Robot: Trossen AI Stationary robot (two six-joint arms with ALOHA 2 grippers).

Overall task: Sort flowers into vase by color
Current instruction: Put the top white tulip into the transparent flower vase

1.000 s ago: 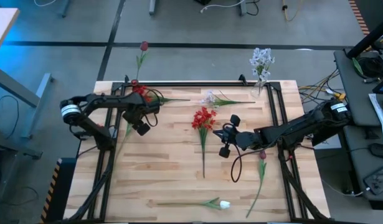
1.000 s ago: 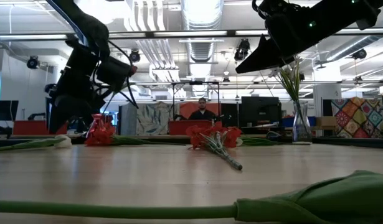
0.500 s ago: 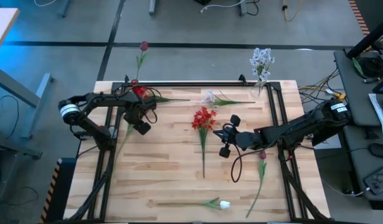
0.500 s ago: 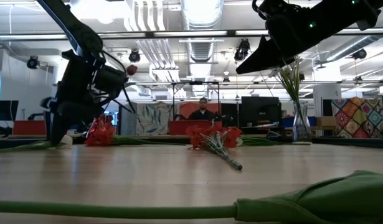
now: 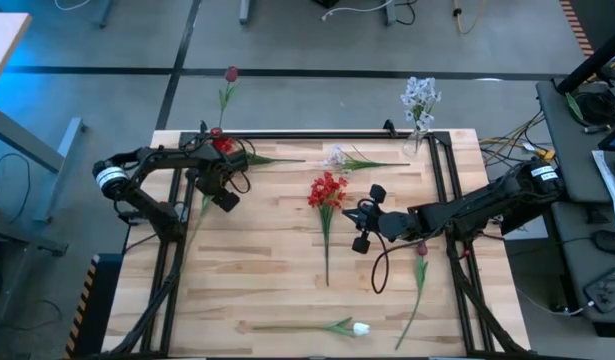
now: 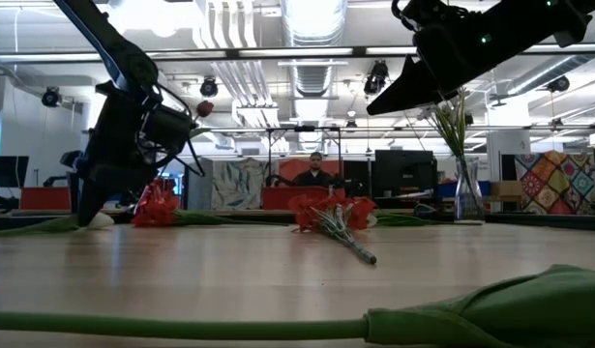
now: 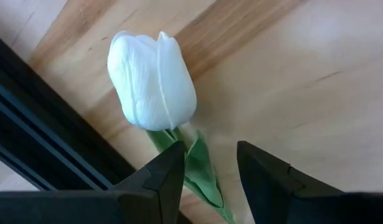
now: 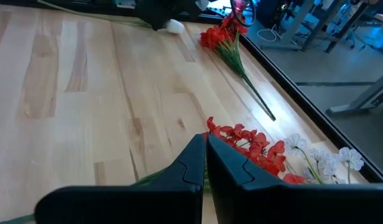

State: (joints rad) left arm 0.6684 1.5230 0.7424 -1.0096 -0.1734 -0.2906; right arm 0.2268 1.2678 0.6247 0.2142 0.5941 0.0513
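At the left of the pale wooden plank tabletop [image 5: 277, 260], the left end effector [image 7: 208, 171] hung low with its fingers apart, straddling the green stem of a white cloth tulip [image 7: 155, 82] lying beside the black frame rail [image 7: 35, 134]. A bright red flower cluster [image 5: 327, 190] lay mid-tabletop. Just right of it, the right end effector [image 5: 362, 228] hovered, fingers pressed together, empty. No writing was legible.
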